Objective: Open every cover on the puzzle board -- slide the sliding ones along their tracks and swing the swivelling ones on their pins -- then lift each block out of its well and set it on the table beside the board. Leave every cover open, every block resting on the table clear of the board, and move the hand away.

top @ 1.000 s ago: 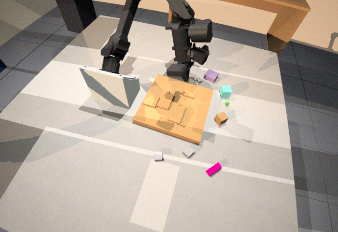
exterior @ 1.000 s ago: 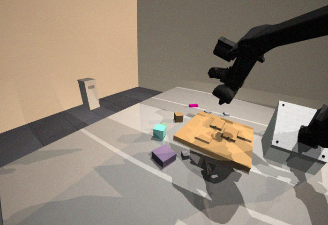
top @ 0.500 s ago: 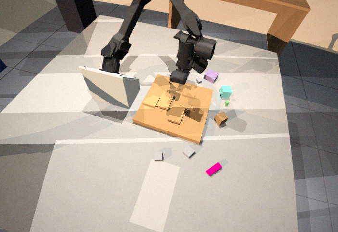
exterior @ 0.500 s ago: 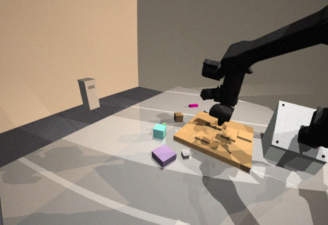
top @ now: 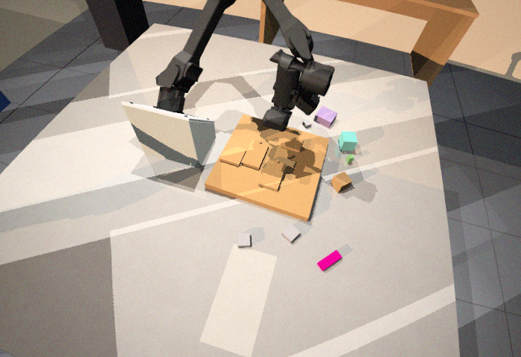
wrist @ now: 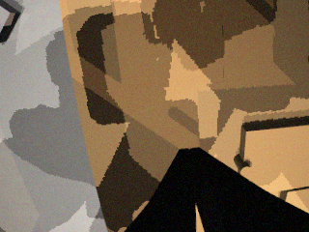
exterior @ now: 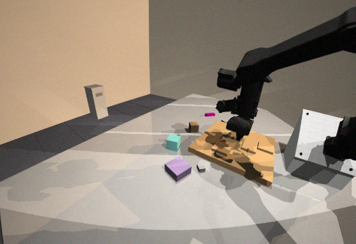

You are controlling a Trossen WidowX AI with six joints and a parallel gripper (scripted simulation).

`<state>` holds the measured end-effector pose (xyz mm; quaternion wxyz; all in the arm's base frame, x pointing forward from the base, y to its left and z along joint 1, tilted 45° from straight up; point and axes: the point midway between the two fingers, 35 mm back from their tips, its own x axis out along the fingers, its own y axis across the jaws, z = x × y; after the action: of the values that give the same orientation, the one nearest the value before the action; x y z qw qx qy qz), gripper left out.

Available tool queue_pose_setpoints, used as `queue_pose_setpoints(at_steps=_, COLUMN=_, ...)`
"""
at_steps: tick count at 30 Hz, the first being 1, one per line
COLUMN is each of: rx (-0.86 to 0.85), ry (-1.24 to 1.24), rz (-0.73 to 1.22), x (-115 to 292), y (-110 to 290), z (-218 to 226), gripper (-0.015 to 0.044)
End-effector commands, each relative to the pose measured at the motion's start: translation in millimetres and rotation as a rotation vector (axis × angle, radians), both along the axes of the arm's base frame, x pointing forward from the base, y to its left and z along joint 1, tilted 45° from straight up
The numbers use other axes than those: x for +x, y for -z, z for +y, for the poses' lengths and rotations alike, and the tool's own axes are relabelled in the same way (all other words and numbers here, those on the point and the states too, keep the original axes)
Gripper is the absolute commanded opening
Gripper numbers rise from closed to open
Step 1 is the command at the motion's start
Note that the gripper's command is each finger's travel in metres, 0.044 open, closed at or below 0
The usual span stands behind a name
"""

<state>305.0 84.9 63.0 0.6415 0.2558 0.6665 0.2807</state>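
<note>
One bench (top: 353,294) carries everything. The orange puzzle board (top: 244,185) lies at its middle, covers on top. The hand (exterior: 238,135), fingers pressed together on nothing, points down at the board's far edge. Beside the board rest a purple block (top: 325,115), teal block (top: 347,140), brown block (top: 341,181) and magenta block (top: 329,259).

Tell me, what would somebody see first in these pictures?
Probably the big orange-brown board in the middle of the table, with the black arm's pincer shut and pointing down at its far edge. Next come the bright blocks: a pink one in front of the board, and a teal one and a purple one off its right side.
</note>
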Motion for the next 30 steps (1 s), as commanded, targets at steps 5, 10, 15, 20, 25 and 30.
queue_pose_setpoints(at_steps=5, rx=0.005, ry=-0.004, rz=-0.001, x=0, y=0, z=1, gripper=0.0000)
queue_pose_setpoints(at_steps=10, rx=0.005, ry=-0.004, rz=-0.001, x=0, y=0, z=1, gripper=0.0000)
queue_pose_setpoints(at_steps=15, rx=0.005, ry=-0.004, rz=-0.001, x=0, y=1, z=3, gripper=0.0000)
queue_pose_setpoints(at_steps=20, rx=0.005, ry=-0.004, rz=-0.001, x=0, y=5, z=6, gripper=0.0000)
queue_pose_setpoints(at_steps=25, rx=0.004, ry=-0.004, rz=-0.001, x=0, y=8, z=10, gripper=0.0000)
queue_pose_setpoints(at_steps=30, rx=0.004, ry=-0.004, rz=-0.001, x=0, y=12, z=13, gripper=0.0000)
